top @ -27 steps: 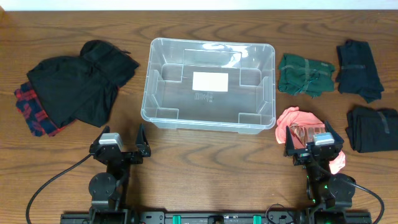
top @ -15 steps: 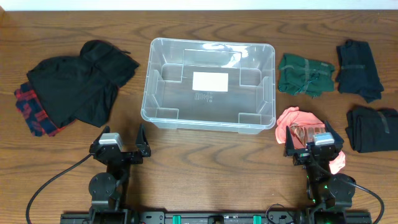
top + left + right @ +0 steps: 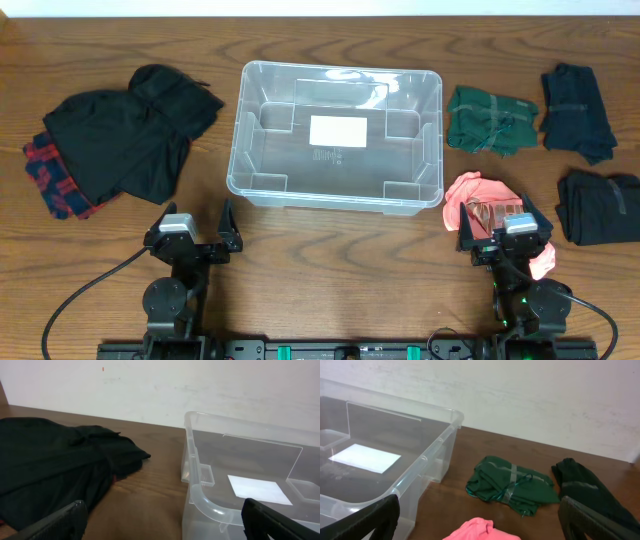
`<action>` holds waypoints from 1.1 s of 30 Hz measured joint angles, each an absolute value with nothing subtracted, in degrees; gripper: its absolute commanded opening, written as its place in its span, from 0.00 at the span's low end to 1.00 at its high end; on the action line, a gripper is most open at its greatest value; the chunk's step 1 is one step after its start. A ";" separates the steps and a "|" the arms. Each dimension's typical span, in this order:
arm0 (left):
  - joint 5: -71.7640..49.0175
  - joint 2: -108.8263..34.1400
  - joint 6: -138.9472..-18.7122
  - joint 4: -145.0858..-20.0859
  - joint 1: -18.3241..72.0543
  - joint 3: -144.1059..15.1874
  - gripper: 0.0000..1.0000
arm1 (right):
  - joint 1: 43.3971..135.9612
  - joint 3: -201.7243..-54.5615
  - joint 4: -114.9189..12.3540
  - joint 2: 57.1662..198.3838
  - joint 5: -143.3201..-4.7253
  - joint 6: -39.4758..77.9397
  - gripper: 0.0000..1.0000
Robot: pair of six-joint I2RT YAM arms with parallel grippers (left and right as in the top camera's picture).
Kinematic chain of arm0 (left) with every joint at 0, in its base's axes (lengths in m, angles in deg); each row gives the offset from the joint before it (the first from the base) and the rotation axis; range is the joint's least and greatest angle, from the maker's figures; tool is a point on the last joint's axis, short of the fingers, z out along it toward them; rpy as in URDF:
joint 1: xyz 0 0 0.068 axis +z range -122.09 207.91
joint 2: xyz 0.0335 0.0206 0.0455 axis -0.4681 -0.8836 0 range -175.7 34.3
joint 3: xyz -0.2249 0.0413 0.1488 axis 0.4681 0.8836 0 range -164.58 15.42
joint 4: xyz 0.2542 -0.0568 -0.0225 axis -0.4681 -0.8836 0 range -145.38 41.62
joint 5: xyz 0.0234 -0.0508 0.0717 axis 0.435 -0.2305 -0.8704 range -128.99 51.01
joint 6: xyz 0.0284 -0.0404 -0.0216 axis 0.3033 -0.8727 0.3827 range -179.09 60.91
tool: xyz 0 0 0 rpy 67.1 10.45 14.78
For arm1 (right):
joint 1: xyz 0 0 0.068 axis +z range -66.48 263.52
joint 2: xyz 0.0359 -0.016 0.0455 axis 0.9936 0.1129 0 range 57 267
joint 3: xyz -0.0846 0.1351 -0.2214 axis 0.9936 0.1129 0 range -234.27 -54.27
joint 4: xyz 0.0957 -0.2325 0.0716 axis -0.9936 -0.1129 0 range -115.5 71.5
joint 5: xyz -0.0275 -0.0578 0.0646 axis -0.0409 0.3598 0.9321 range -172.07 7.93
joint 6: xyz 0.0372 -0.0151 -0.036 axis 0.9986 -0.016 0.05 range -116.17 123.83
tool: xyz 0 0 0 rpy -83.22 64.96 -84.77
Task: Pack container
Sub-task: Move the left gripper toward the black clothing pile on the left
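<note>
At the far left of the wooden table (image 3: pixel 340 270), a red-and-navy plaid cloth (image 3: pixel 55 190) was seen, largely covered by a heap of black clothing (image 3: pixel 125 130). Near the front edge, right of that heap and apart from it, the left gripper (image 3: pixel 192 240) was found with its fingers spread wide and nothing between them. In the left wrist view the two dark fingertips (image 3: pixel 62 520) were seen at opposite lower corners, with bare wood and the container's near corner between them.

The container (image 3: pixel 236 140) was set upright in the middle of the table, its long side toward the arms and a white label (image 3: pixel 337 131) showing through its base. Nothing was seen packed inside it. It lay ahead of the left gripper and to that gripper's right, and ahead of the right gripper and to that gripper's left, untouched by either.

Right of the container, a folded green garment (image 3: pixel 487 120) was laid near the far edge. Closer in, a pink garment (image 3: pixel 475 192) was spread just beside the container's front right corner. The right gripper (image 3: pixel 503 238) was held over this pink garment, its fingers wide apart and nothing clamped; whether the cloth was touched could not be told. At the far right, a dark navy garment (image 3: pixel 578 98) and a black folded garment (image 3: pixel 598 207) were placed one behind the other.
</note>
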State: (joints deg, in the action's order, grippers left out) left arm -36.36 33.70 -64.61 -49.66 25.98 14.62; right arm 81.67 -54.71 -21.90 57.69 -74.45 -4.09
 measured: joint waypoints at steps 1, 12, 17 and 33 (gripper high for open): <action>-36.36 33.70 -64.59 -49.66 25.98 14.62 0.98 | 81.67 -54.71 -21.90 57.69 -74.45 -4.09 0.99; -36.36 33.70 -64.61 -49.66 25.98 14.62 0.98 | 81.67 -54.71 -21.90 57.69 -74.45 -4.09 0.99; -36.29 33.66 -64.63 -49.66 25.98 14.62 0.98 | 81.67 -54.71 -21.90 57.69 -74.45 -4.11 0.99; -40.03 19.91 -68.96 -54.51 25.98 5.50 0.98 | 81.67 -54.71 -21.90 57.69 -74.45 -4.09 0.99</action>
State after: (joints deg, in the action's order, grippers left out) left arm -40.03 19.91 -68.96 -54.51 25.98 5.50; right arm 81.67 -54.71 -21.90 57.69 -74.45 -4.09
